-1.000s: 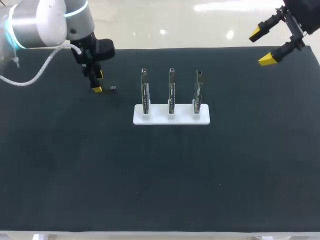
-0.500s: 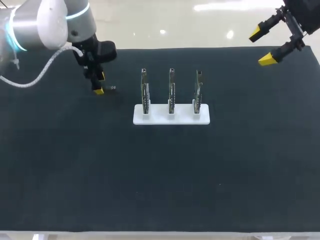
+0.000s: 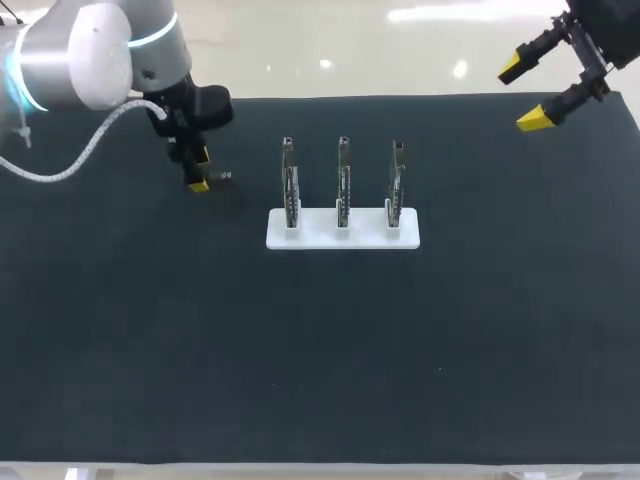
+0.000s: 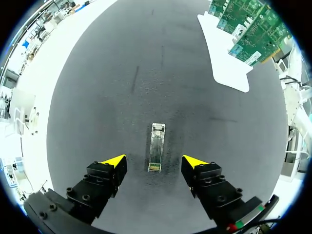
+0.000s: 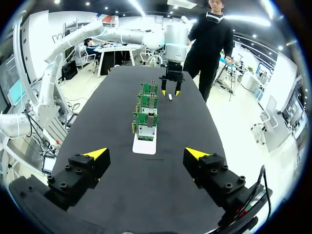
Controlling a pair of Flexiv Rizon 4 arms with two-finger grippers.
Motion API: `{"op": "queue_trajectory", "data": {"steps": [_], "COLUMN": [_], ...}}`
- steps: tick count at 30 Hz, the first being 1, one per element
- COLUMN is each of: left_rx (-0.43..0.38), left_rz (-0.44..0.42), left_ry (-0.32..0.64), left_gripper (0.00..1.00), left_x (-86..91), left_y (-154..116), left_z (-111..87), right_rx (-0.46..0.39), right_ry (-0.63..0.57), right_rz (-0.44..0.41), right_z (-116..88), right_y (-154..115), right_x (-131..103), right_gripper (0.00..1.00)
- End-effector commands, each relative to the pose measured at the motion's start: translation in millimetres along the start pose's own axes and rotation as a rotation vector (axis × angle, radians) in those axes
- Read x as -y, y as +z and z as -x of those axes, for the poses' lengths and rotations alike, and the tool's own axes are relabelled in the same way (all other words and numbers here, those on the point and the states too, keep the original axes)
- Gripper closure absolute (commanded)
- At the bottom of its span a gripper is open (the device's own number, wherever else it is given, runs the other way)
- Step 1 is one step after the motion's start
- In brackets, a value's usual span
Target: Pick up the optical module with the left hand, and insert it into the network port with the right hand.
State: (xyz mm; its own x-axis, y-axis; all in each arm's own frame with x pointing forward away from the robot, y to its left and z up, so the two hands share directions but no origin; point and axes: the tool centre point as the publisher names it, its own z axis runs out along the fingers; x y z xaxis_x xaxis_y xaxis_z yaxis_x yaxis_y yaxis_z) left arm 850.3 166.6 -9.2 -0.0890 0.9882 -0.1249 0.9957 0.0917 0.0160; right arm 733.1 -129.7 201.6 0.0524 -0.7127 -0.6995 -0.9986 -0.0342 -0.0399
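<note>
The optical module (image 4: pixel 156 147), a small silver metal bar, lies flat on the black mat (image 3: pixel 200 320). In the left wrist view it sits just ahead of and between the fingers of my left gripper (image 4: pixel 154 160), which is open and touches nothing. In the head view that left gripper (image 3: pixel 199 170) is at the mat's far left, with the module (image 3: pixel 222 176) right beside it. Three green network cards (image 3: pixel 343 180) stand upright in a white base (image 3: pixel 343 235) at the middle. My right gripper (image 3: pixel 523 94) hangs open and empty above the far right corner.
From the right wrist view, the row of cards (image 5: pixel 146 114) on the white base (image 5: pixel 145 146) runs straight ahead of my right gripper (image 5: pixel 146 153), with my left gripper (image 5: pixel 170 88) beyond it. The near half of the mat holds nothing.
My left arm has barely moved. The right arm, the module and the cards have not moved.
</note>
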Motion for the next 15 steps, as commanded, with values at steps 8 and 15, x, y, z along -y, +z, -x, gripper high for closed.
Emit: {"op": "queue_trajectory", "data": {"steps": [8, 15], "left_rx": [0.003, -0.001], "left_rz": [0.013, 0.013], "left_ry": [0.0, -0.001], "left_gripper": [0.18, 0.18], "left_x": [2.9, 0.7], "left_y": [2.3, 3.2], "left_z": [-2.9, -4.9], "right_rx": [0.002, 0.002], "right_ry": [-0.001, -0.001], "right_rz": [0.001, 0.001], "right_z": [0.0, 0.0], "right_y": [0.2, 0.2], "right_x": [0.6, 0.6], "right_gripper": [0.0, 0.0]}}
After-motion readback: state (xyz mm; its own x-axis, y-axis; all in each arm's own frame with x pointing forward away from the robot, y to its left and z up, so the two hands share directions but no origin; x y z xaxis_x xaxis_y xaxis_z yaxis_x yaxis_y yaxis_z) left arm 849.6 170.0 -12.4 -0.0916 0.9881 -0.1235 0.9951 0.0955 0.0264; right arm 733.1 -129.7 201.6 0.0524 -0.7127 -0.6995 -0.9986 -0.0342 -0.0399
